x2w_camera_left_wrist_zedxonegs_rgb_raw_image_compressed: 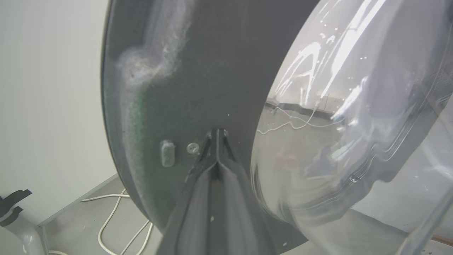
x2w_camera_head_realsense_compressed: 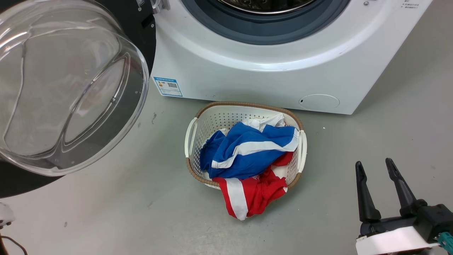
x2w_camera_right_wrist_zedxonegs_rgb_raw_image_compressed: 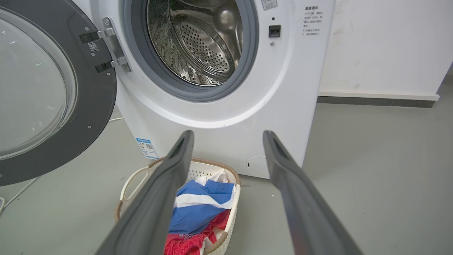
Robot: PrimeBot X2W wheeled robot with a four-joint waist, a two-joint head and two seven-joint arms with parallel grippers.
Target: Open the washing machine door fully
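The washing machine (x2w_camera_head_realsense_compressed: pixel 247 78) is a white front-loader with its steel drum (x2w_camera_right_wrist_zedxonegs_rgb_raw_image_compressed: pixel 201 42) exposed. Its door (x2w_camera_head_realsense_compressed: pixel 67 85) hangs swung out to the left on a metal hinge (x2w_camera_right_wrist_zedxonegs_rgb_raw_image_compressed: pixel 113 42), the clear glass bowl bulging towards me. In the left wrist view my left gripper (x2w_camera_left_wrist_zedxonegs_rgb_raw_image_compressed: pixel 217 134) is shut, its tips pressed against the black inner ring of the washing machine door (x2w_camera_left_wrist_zedxonegs_rgb_raw_image_compressed: pixel 198 71), beside the glass bowl (x2w_camera_left_wrist_zedxonegs_rgb_raw_image_compressed: pixel 347 124). My right gripper (x2w_camera_head_realsense_compressed: pixel 374 163) is open and holds nothing, low at the right, away from the machine. The right gripper (x2w_camera_right_wrist_zedxonegs_rgb_raw_image_compressed: pixel 228 134) points at the machine's front.
A white laundry basket (x2w_camera_head_realsense_compressed: pixel 193 134) with blue, red and white clothes (x2w_camera_head_realsense_compressed: pixel 247 152) sits on the grey floor just before the machine. White cables (x2w_camera_left_wrist_zedxonegs_rgb_raw_image_compressed: pixel 113 216) lie on the floor behind the door. A white wall (x2w_camera_right_wrist_zedxonegs_rgb_raw_image_compressed: pixel 382 46) stands to the machine's right.
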